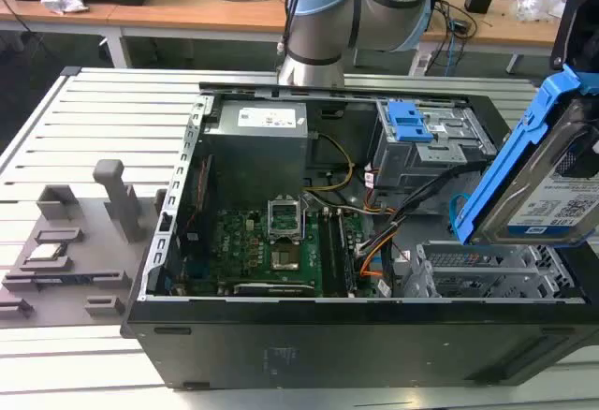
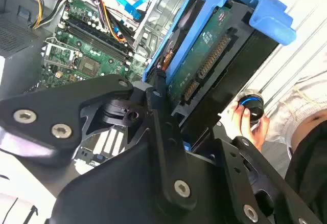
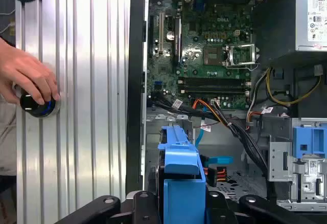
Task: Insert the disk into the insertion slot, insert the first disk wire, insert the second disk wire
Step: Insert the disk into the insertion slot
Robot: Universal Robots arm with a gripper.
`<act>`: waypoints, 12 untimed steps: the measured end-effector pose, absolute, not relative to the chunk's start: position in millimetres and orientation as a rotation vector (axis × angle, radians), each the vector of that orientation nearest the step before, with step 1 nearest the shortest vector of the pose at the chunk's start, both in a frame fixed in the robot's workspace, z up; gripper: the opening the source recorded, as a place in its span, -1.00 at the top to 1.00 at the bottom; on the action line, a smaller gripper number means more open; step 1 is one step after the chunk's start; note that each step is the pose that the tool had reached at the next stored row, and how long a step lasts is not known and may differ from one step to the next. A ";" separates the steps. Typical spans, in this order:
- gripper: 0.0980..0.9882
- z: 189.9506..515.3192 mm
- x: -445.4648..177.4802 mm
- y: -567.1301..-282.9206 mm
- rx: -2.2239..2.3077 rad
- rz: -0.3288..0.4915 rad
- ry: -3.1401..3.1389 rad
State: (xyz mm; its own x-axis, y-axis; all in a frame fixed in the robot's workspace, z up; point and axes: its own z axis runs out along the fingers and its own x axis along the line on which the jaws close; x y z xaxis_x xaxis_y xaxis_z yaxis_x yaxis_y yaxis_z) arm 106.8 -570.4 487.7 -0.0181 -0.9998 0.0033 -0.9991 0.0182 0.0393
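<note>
Since the disk (image 1: 559, 195) apparently must enter the slot (image 1: 487, 274) edge-first, the gripper (image 3: 182, 206) is clamped on its blue frame, holding it tilted above that slot.

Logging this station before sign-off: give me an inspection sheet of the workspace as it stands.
Surface: slatted metal table carrying an open computer case.
Job's things: the disk held tilted in the air, outside the insertion slot.
Clutter: grey fixtures at the exterior view's left.
Grippers: tool shut on the disk.
Cables: the first disk wire and the second disk wire lie inside the case, not joined to the disk.
Surroundings: a hand on a round knob on the table; workbench behind.
</note>
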 end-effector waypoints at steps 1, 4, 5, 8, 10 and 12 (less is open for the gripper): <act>0.41 486.2 106.8 -570.4 2.180 -0.040 -2.220; 0.41 480.5 106.8 -570.2 2.180 -0.040 -2.220; 0.41 479.8 106.8 -570.2 2.180 -0.040 -2.220; 0.41 477.5 106.8 -570.1 2.180 -0.040 -2.220; 0.41 476.2 106.8 -570.1 2.180 -0.040 -2.220; 0.41 474.6 106.8 -570.1 2.180 -0.040 -2.220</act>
State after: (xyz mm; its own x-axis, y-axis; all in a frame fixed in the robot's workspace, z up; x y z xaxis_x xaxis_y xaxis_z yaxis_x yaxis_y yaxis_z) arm 106.8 -570.1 474.6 -0.0181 -0.9998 0.0034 -0.9991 0.0182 0.0393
